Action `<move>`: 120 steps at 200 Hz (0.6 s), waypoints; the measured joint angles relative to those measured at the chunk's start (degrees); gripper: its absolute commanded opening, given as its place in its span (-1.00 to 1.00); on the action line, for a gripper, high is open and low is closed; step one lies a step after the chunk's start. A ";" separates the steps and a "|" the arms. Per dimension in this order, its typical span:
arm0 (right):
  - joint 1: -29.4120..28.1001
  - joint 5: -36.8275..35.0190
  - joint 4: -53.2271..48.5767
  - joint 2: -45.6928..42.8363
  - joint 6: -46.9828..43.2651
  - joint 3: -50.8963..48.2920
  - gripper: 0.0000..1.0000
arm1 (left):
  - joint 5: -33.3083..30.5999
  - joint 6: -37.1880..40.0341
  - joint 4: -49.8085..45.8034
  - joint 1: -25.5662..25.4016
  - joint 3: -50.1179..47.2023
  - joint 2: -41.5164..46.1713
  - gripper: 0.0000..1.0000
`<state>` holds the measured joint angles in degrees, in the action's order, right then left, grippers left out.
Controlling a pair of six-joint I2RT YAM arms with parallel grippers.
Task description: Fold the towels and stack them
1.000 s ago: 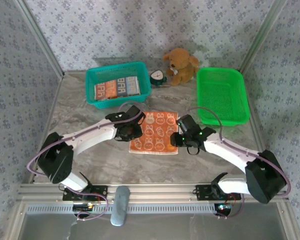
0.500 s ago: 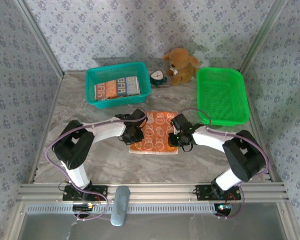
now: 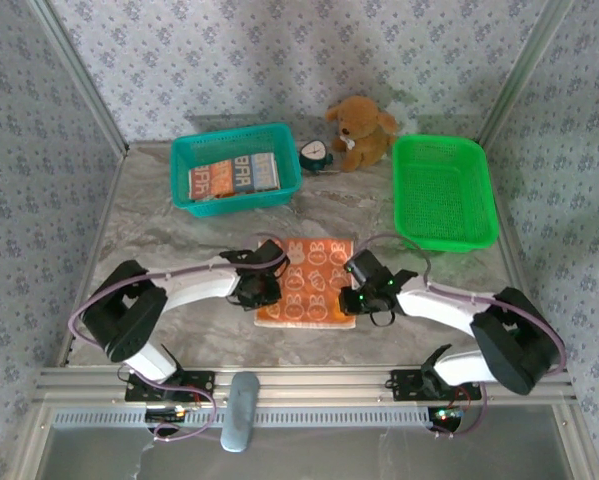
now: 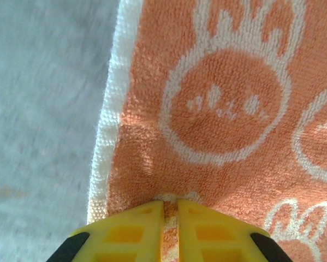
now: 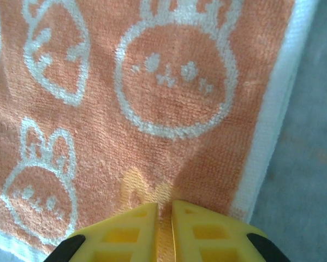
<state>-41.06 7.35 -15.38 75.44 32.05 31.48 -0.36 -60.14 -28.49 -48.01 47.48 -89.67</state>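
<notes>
Having just closed, the left claw (image 4: 170,204) and right claw (image 5: 164,206) are pressing on the orange towel (image 3: 314,282) near opposite edges on the table (image 3: 179,235), readying a fold.

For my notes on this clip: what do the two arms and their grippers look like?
Both the left arm and right arm have white tubular links, bulky black joint housings and a lilac cable looping alongside. Small green lights glow at the right wrist. The left gripper and right gripper have yellow plastic fingers with recessed pockets.
</notes>
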 measured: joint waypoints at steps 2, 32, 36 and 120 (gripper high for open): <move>-0.17 -0.02 -0.24 -0.26 0.09 -0.15 -0.63 | 0.02 -0.11 -0.17 -0.20 -0.31 0.31 -0.71; -1.75 -0.13 -5.42 -5.01 1.68 -0.63 -0.53 | 0.11 -1.22 -5.22 -1.40 -2.34 4.39 -0.64; -1.73 -0.15 -6.21 -5.40 1.79 -0.37 -0.53 | 0.02 -1.25 -5.62 -1.38 -2.32 4.81 -0.62; 11.02 0.85 -7.32 5.03 -2.99 17.07 -0.61 | -1.20 9.57 -4.81 12.70 11.96 2.54 -0.68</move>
<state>-30.04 8.21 -22.70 80.47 29.06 48.56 -1.56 -50.57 -33.30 -35.31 59.44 -87.13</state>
